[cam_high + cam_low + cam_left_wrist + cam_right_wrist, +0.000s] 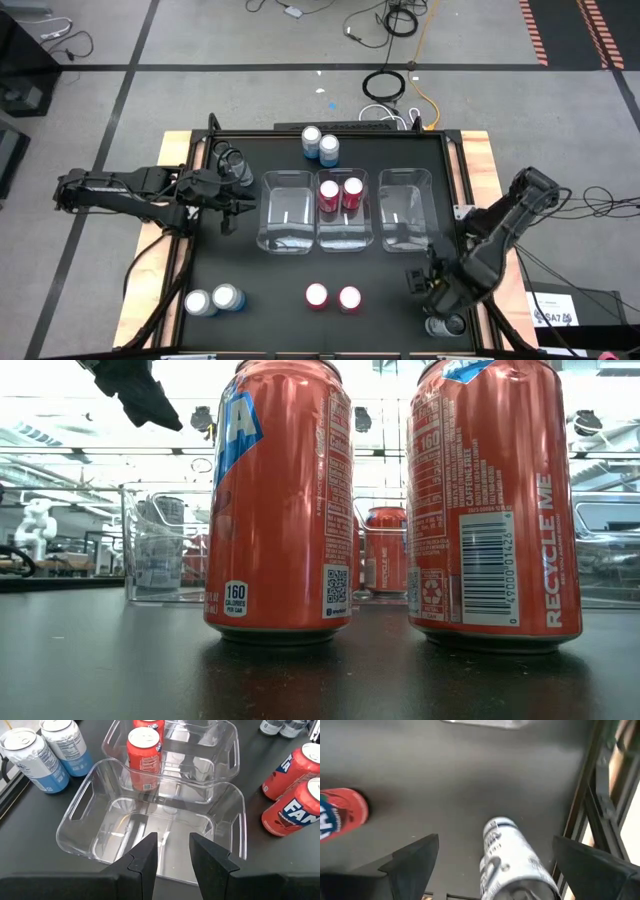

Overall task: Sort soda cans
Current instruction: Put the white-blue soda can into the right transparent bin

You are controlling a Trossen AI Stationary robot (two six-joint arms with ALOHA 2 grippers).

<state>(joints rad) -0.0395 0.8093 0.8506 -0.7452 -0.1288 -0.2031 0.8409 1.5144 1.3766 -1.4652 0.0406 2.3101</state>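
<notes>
Three clear bins stand in a row mid-table: the left bin (285, 212), the middle bin (345, 232) and the right bin (405, 212). Two red soda cans (340, 192) stand in the middle bin. Two more red cans (333, 297) stand near the front edge. Light blue pairs stand at the far side (320, 144) and the near left (212, 299). My right gripper (495, 840) is open, pointing down over a silver-white can (512, 862) at the near right (446, 325). My left gripper (172, 845) waits by the left bin, fingers drawn close, holding nothing.
Silver-grey cans (236, 166) stand at the far left beside my left arm. The table's raised right rail (597, 795) runs close to the silver-white can under my right gripper. Bare table top lies between the bins and the near cans (260, 285).
</notes>
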